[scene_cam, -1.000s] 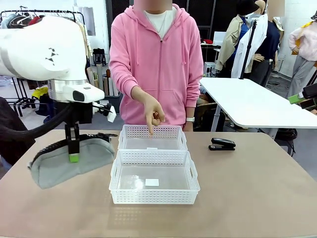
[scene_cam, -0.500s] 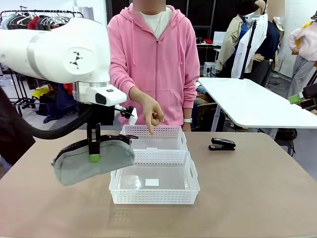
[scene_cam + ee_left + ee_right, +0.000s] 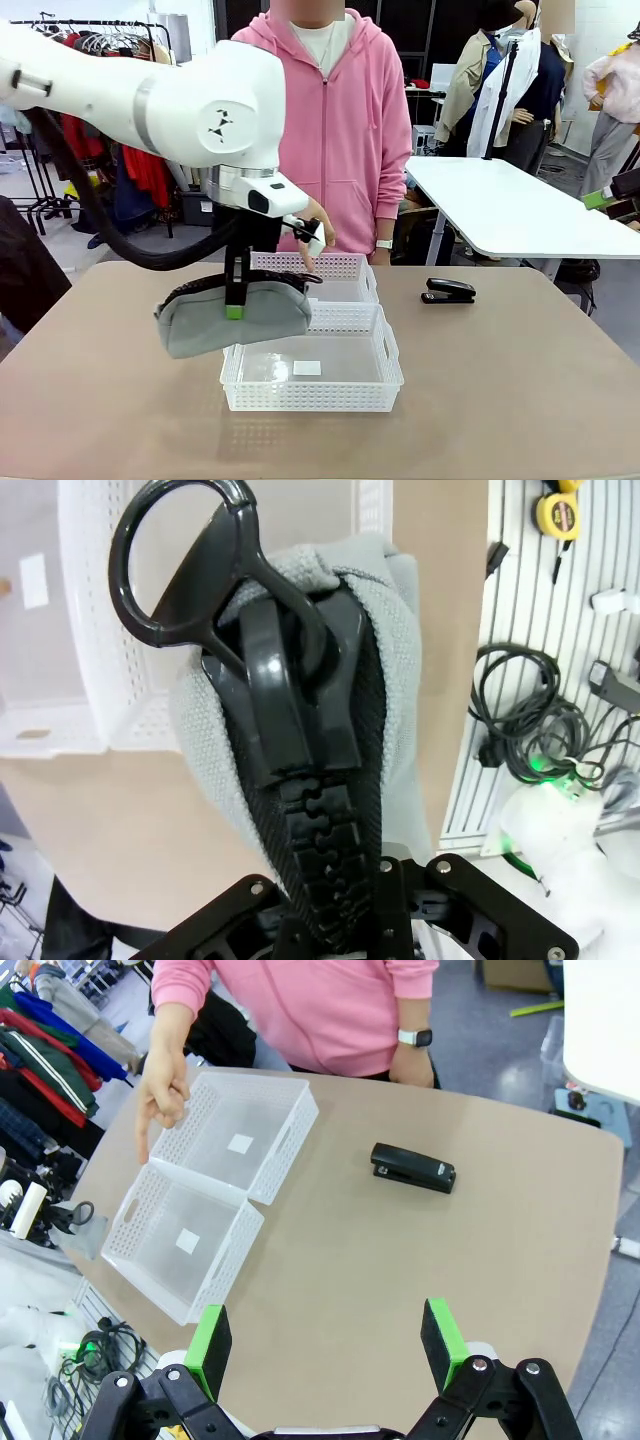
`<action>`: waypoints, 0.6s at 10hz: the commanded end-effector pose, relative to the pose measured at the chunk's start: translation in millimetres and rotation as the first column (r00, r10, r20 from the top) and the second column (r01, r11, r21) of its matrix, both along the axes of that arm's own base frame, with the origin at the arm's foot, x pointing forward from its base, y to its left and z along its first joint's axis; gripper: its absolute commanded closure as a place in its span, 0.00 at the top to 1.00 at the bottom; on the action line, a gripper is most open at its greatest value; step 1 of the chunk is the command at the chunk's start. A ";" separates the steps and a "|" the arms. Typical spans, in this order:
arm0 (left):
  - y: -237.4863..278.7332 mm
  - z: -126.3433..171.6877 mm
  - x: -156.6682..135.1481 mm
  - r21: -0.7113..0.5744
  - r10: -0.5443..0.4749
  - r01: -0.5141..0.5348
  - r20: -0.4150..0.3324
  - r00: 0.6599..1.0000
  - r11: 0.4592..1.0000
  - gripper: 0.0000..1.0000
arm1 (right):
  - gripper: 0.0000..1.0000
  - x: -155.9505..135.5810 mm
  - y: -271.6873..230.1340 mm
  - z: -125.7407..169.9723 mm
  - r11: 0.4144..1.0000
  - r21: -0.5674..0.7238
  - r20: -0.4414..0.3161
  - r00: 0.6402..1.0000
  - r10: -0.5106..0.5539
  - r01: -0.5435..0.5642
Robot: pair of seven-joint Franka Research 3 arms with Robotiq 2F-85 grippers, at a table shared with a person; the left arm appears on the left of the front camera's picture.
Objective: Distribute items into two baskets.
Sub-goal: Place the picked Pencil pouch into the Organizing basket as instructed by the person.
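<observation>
Front view: the left gripper [image 3: 235, 306] is clamped shut on the black ridged strap [image 3: 200, 288] of the grey pouch [image 3: 240, 322]. The pouch hangs off the table [image 3: 520, 390] at the 9 o'clock edge of the two white baskets, across the line where the near basket [image 3: 310, 397] meets the far basket [image 3: 345, 265]. Both baskets hold nothing but a small white label each. The person's hand [image 3: 318, 228] sits at 12 o'clock of the far basket, one finger pointing down. The black stapler [image 3: 448, 290] lies on the table at about 2 o'clock from the baskets. Right wrist view: the right gripper [image 3: 325, 1338] hovers high above the table, its green-padded jaws wide apart and holding nothing.
</observation>
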State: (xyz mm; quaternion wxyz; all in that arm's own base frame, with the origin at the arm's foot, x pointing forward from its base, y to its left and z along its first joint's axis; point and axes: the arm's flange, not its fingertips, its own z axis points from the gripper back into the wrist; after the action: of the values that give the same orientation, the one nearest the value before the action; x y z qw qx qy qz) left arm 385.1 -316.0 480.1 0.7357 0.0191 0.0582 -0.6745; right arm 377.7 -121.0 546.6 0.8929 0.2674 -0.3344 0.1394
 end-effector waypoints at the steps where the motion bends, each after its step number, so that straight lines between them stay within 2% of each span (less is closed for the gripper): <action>1: -16.8 -2.9 2.9 0.003 -0.022 0.022 0.030 0.999 1.000 0.00 | 1.00 0.4 0.9 1.7 1.000 0.004 0.008 1.000 0.005 -0.005; 6: -68.7 -23.5 6.2 -0.004 -0.017 0.018 0.108 0.994 1.000 0.00 | 1.00 0.4 0.9 1.7 1.000 0.004 0.008 1.000 0.005 -0.005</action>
State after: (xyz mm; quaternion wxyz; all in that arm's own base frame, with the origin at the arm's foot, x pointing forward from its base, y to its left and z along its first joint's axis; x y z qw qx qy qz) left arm 386.7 -375.8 456.3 0.7275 0.0345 0.0233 -0.6849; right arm 377.7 -121.0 546.6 0.8929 0.2674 -0.3344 0.1394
